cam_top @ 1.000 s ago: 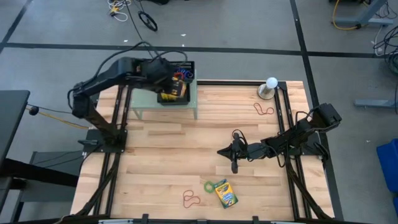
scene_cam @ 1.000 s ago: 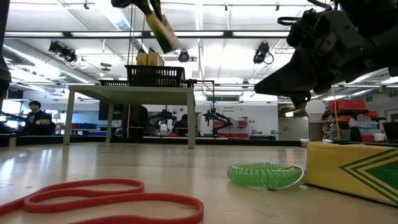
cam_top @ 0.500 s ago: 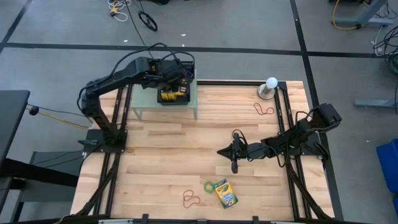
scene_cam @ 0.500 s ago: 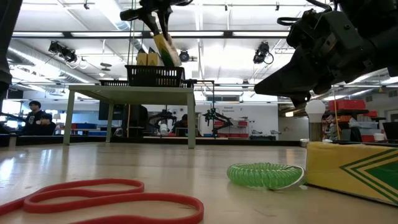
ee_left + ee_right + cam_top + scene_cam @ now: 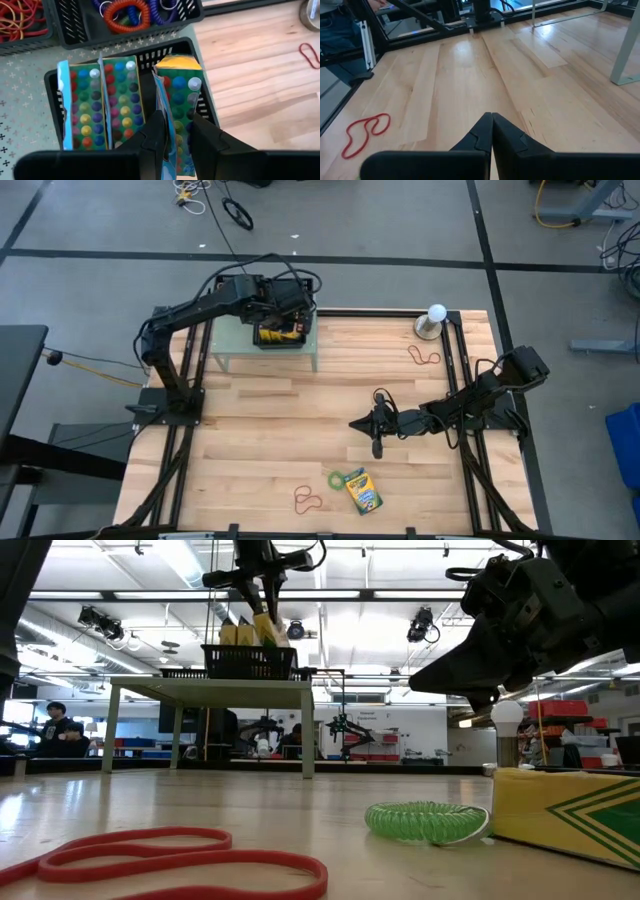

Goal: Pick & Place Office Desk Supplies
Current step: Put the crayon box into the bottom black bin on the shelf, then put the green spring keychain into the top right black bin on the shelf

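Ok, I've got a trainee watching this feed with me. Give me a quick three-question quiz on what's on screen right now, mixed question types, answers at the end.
1. True or false: the left tool is shut on a crayon box that it holds upright inside the black mesh tray on the green shelf.
2. How many crayon boxes already stand in that tray beside it? A) none B) two C) five
3. Fill in: the right tool hangs over bare table with its fingers ____.

Key: 1 true; 2 B; 3 shut.
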Controlling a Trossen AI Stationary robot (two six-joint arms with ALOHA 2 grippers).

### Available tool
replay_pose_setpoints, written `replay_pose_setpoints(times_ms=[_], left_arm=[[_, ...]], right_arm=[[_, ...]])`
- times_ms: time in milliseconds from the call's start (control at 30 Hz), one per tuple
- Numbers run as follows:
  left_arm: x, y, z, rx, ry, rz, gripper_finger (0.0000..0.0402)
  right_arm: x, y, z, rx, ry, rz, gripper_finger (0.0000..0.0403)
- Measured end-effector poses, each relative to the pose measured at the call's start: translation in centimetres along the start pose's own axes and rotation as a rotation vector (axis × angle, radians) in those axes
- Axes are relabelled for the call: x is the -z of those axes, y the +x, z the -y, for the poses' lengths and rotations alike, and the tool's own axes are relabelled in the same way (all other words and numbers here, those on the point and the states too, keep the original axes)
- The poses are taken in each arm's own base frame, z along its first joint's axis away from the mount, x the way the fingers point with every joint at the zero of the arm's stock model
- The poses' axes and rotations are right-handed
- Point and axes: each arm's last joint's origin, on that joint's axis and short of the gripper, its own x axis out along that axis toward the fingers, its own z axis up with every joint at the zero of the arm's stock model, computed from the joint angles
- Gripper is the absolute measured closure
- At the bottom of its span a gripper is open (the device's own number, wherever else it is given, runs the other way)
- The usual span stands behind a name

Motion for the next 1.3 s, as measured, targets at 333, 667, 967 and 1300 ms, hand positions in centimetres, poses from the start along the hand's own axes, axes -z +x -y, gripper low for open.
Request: replay_pose_setpoints(times_ms=[333,667,967,1300], left_arm=[[0.2,-0.1,0.1,0.007,0.04,-0.006,0.0314],[0.4,-0.2,0.3,0.015,0.087,-0.01,0.0213],[0.3,-0.2,0.3,0.019,0.181,0.002,0.0206],[3.2,-5.2,1.9,0.05,0.469,0.239,0.0289]], right_arm=[[0.0,0.0,0.0,0.0,-0.004,0.0,0.0391],[0.0,0.0,0.0,0.0,-0.008,0.0,0.0391],[0.0,0.0,0.0,0.0,-0.008,0.0,0.0391],[0.0,0.0,0.0,0.001,-0.008,-0.001,0.0391]])
